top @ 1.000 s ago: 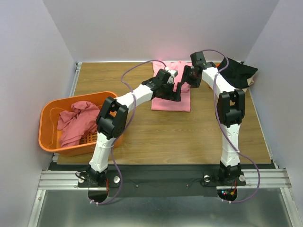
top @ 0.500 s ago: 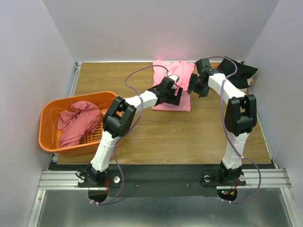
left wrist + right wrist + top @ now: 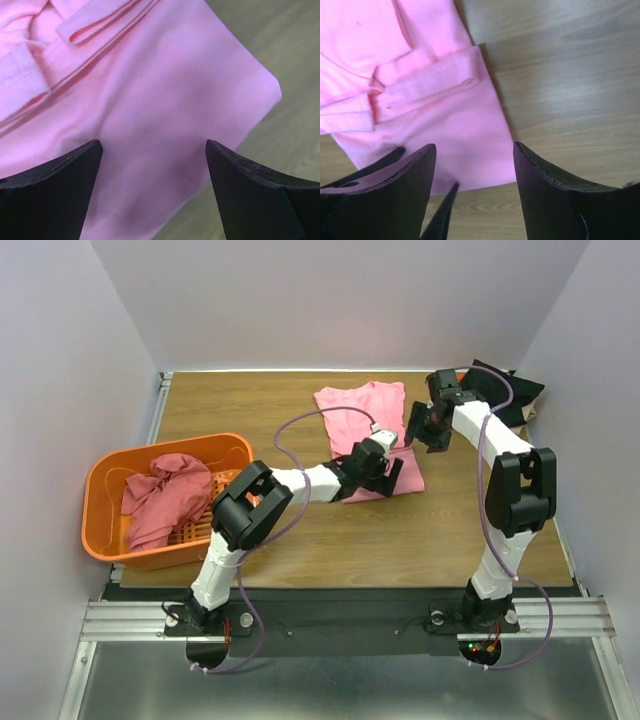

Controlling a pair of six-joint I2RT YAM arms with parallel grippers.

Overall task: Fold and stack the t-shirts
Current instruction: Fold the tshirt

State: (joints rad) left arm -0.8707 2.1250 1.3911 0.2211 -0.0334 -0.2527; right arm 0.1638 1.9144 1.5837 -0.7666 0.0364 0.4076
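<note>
The light pink t-shirt [image 3: 355, 410] lies folded and tilted on the wooden table, towards the back. My left gripper [image 3: 388, 468] hovers open over its near right corner. In the left wrist view the pink t-shirt [image 3: 150, 85] fills the space under the left gripper [image 3: 152, 145], with nothing pinched. My right gripper [image 3: 420, 430] stands open by the shirt's right edge. The right wrist view shows the right gripper [image 3: 474, 147] above the pink t-shirt's [image 3: 445, 115] hem, holding nothing. A darker rose t-shirt [image 3: 160, 495] lies crumpled in the basket. A black t-shirt [image 3: 508, 390] sits at the back right.
The orange slotted basket [image 3: 100, 475] stands at the left edge of the table. Bare wood [image 3: 570, 75] lies to the right of the pink shirt. White walls close in the back and both sides. The two grippers are close together over the shirt.
The pink t-shirt has slid towards the near side and turned askew. My left gripper drew back nearer with it. My right gripper shifted right and nearer.
</note>
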